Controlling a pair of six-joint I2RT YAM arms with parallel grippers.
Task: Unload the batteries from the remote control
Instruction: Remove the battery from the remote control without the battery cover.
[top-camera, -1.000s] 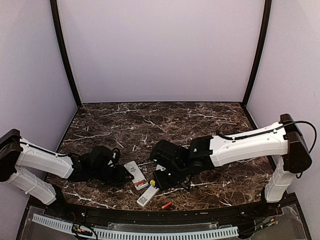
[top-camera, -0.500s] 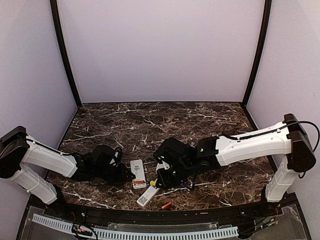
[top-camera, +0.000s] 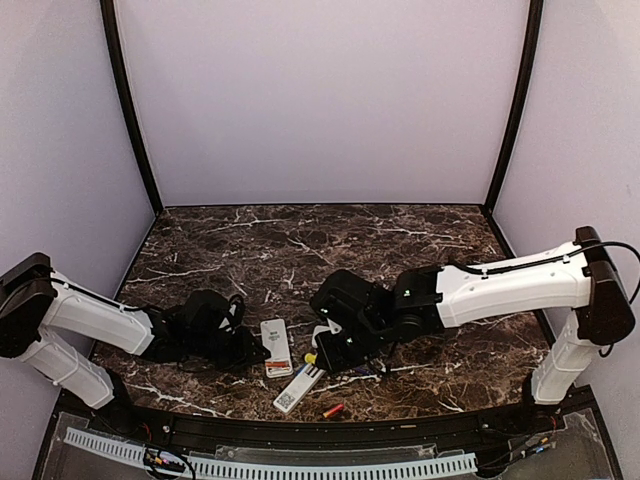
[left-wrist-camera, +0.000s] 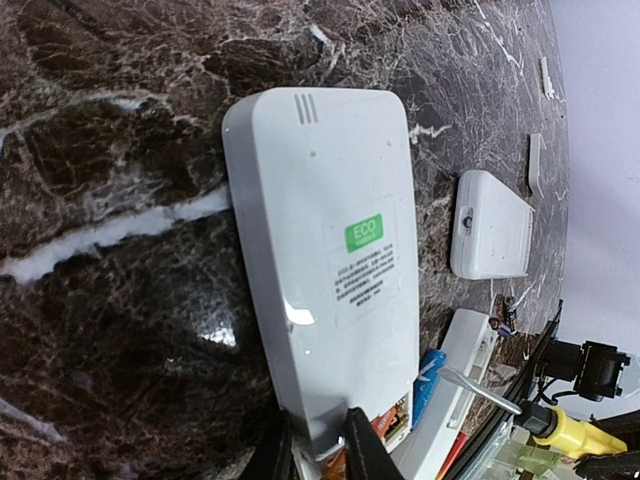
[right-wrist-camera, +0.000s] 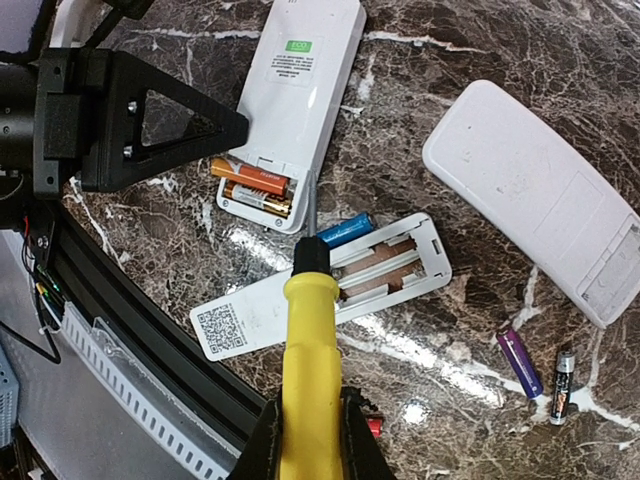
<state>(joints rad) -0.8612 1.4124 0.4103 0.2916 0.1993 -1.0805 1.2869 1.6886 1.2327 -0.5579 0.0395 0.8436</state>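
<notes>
The white remote control (right-wrist-camera: 300, 80) lies back up, its compartment open with two orange batteries (right-wrist-camera: 255, 185) inside. My left gripper (left-wrist-camera: 318, 452) is shut on that end of the remote control (left-wrist-camera: 330, 260). My right gripper (right-wrist-camera: 310, 445) is shut on a yellow-handled screwdriver (right-wrist-camera: 310, 380), whose tip sits at the compartment's right edge. A blue battery (right-wrist-camera: 345, 228) lies loose between this remote and a slim remote (right-wrist-camera: 330, 285) with an empty compartment. From above, both grippers flank the remote control (top-camera: 275, 345).
A larger white remote (right-wrist-camera: 530, 190) lies to the right. A purple battery (right-wrist-camera: 520, 362) and a dark one (right-wrist-camera: 562, 385) rest near it. A red battery (top-camera: 333, 410) lies at the table's front edge. Two small white covers (left-wrist-camera: 535, 165) lie farther back.
My left gripper has closed on the remote control's end, and the remote has swung straighter. My right arm has kept the screwdriver by the open compartment.
</notes>
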